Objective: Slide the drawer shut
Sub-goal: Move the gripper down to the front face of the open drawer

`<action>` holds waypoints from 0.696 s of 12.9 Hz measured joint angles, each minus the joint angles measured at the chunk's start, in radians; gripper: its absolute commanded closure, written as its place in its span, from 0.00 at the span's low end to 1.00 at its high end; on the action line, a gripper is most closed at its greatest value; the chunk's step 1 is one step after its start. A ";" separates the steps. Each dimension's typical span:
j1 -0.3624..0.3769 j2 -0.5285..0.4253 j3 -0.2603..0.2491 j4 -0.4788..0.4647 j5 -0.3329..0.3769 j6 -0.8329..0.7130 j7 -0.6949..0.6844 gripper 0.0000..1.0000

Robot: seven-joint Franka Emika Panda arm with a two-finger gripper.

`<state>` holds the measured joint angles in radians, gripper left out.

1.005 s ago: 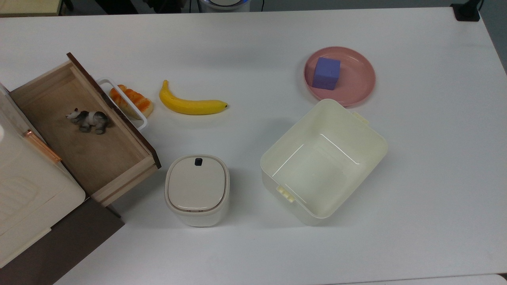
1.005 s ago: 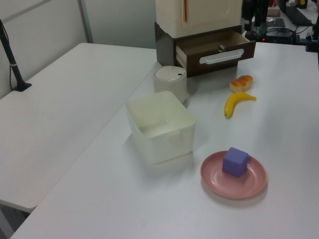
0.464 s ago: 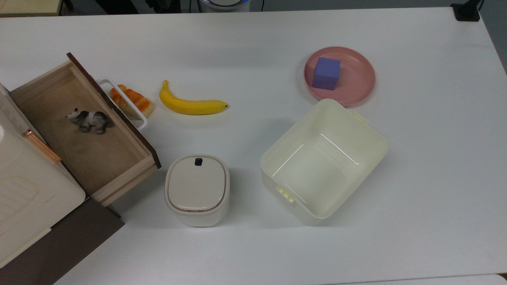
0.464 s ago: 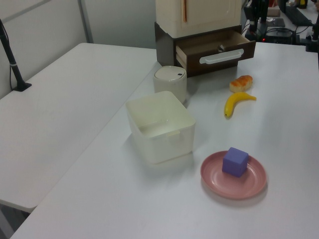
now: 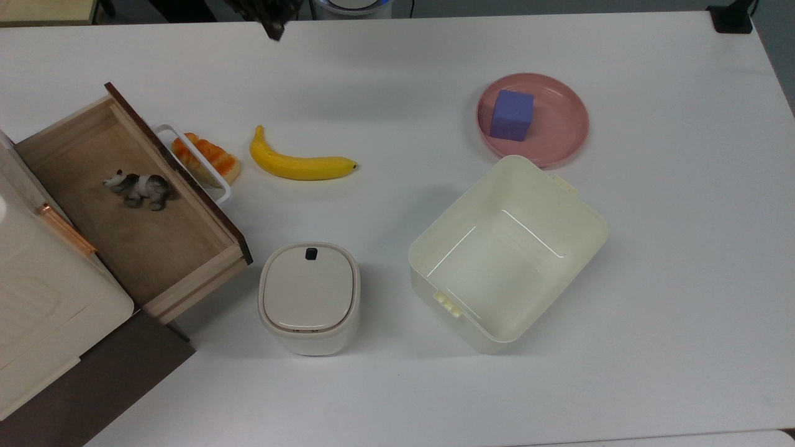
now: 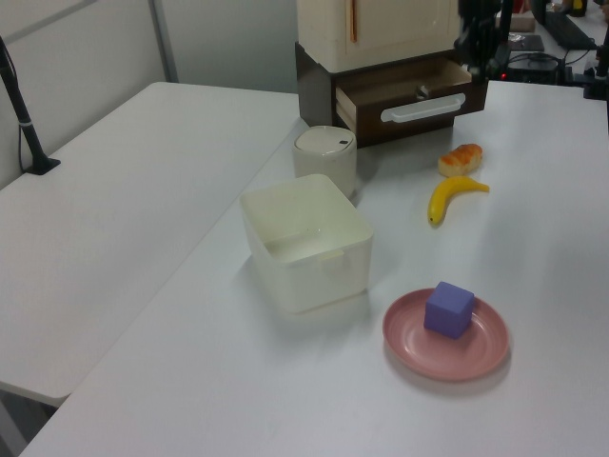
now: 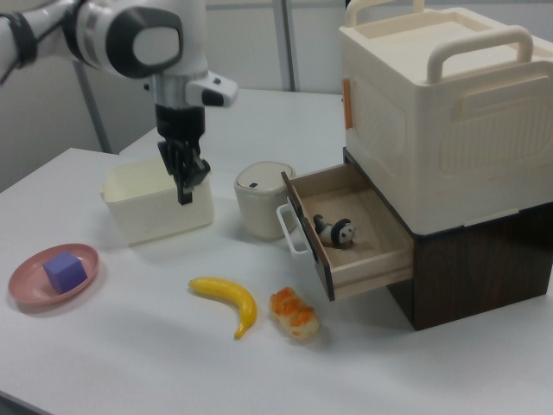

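The drawer (image 5: 133, 226) stands pulled out of the dark cabinet at the top view's left, a light wooden box with a dark brown front panel (image 7: 304, 233) and a white bar handle (image 5: 194, 162). A small toy animal (image 5: 139, 189) lies inside it. The drawer (image 6: 411, 92) faces the table in the left view. My gripper (image 7: 184, 197) hangs in the air, shut and holding nothing, well apart from the drawer front. It reaches in at the top view's upper edge as the gripper (image 5: 272, 30), beyond the banana (image 5: 300, 165).
A bread piece (image 5: 205, 160) lies right against the drawer handle. A small lidded bin (image 5: 309, 297) stands by the drawer's near corner. An open cream bin (image 5: 435, 248) and a pink plate (image 5: 562, 127) with a purple cube (image 5: 511, 115) sit to the top view's right.
My gripper has come into the top view at its upper edge, and the arm now shows at the upper right of the left view. The drawer and other things have not moved.
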<state>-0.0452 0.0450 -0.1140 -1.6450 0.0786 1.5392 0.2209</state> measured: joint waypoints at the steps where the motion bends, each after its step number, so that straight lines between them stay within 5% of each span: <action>1: 0.003 0.037 0.006 -0.013 -0.020 0.038 0.044 1.00; 9: 0.006 0.223 0.008 -0.148 -0.145 0.493 0.259 1.00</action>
<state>-0.0389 0.2677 -0.1065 -1.7933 -0.0666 2.0322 0.4795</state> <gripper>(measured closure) 0.991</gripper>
